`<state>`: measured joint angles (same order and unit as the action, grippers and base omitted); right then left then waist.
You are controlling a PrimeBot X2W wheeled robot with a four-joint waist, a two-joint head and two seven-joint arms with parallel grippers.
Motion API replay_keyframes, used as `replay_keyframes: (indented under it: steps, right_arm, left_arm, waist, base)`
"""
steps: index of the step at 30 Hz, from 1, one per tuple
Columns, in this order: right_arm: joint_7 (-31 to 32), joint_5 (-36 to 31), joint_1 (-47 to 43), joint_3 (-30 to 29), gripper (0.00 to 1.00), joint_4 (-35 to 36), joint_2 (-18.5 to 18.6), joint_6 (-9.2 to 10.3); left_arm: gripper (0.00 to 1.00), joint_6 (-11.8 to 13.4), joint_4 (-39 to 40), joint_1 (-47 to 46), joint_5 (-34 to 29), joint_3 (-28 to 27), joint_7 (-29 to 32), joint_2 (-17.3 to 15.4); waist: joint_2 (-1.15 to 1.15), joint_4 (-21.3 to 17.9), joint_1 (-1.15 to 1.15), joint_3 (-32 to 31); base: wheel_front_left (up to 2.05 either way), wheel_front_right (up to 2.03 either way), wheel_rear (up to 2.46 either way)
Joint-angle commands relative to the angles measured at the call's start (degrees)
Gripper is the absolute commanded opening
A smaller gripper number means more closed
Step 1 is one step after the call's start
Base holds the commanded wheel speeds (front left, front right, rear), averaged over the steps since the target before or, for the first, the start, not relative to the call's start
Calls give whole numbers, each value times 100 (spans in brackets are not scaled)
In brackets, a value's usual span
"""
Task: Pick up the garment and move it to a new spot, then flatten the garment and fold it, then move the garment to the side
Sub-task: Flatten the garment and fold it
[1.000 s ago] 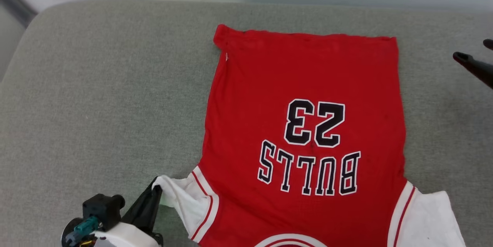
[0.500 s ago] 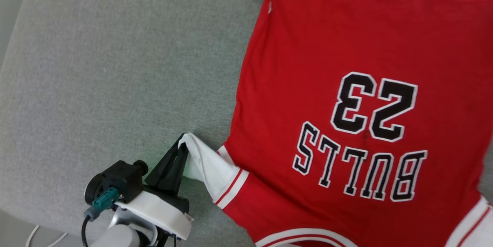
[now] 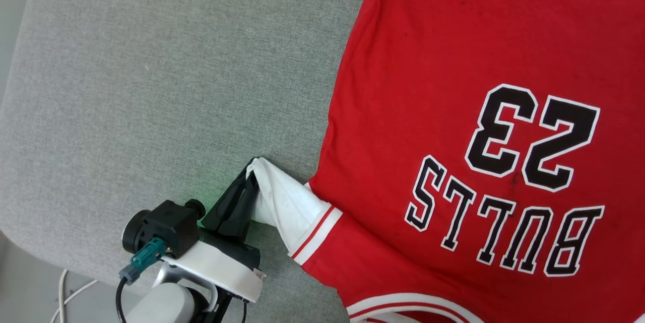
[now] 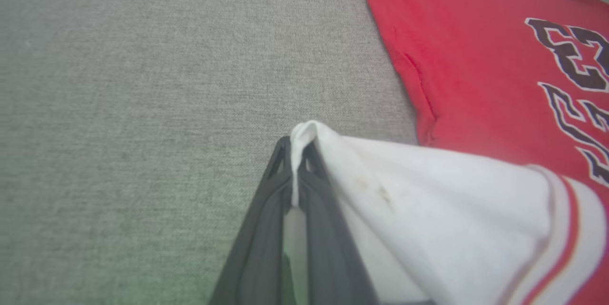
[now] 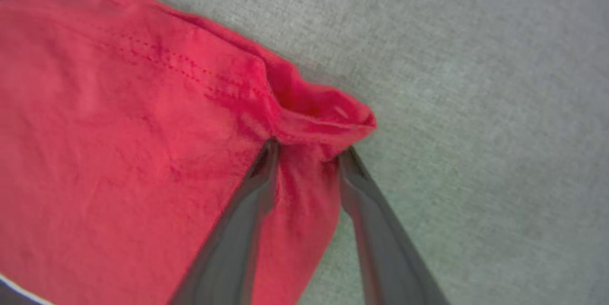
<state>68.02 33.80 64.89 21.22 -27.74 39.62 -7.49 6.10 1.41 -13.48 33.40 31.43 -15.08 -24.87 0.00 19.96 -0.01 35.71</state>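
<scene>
- I see one garment [image 3: 428, 86]: a red T-shirt that lies flat, front side up, on one gray fabric surface [image 3: 151, 86]. In the head view it takes the right half, with its hem far from me and its neckline near me.
- On its chest there is one black-and-white number "23" [image 3: 534, 136] and one word "BULLS" [image 3: 504, 222]. Both read upside down from my head.
- I count one white sleeve [image 3: 284, 202], with a red-and-white band at its seam. It points to my left side.
- My left gripper [image 3: 250, 169] is closed tight on the outer edge of this sleeve. The two fingers press together with a thin white fold between them, and the sleeve rises from the surface to my fingertips.
- My right gripper [image 5: 309, 150] is at one corner of the red hem. Its two fingers stand apart, with red cloth between them and a small raised fold just past the tips. They do not clamp it.
- One pale cable [image 3: 60, 293] lies on the floor beside the surface.
</scene>
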Motion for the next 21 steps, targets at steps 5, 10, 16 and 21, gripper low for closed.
replay_keyframes:
  steps: [5,10,16,21]
  right_arm:
    - [-206,71,-301,186,0,37,-168,0]
    - [-651,409,-290,151,0,166,-327,1]
    - [-875,951,-928,727,0,781,185,1]
    - [-1077,1530,-1832,920,0,1547,819,1]
  left_arm:
    - [0,-18,-137,60,-109,-102,-13,-9]
    - [0,37,-238,306,-113,-235,-13,-59]
    - [0,138,-372,674,-74,-316,-11,-173]
    - [0,254,-408,1025,18,-379,1,-283]
  waist:
    - [0,-129,1,-310]
    - [0,-339,1,-825]
    - [0,-589,1,-1553]
    - [0,-816,1,-2029]
  base:
    - [0,0,0]
    - [0,0,0]
    - [0,0,0]
    - [0,0,0]
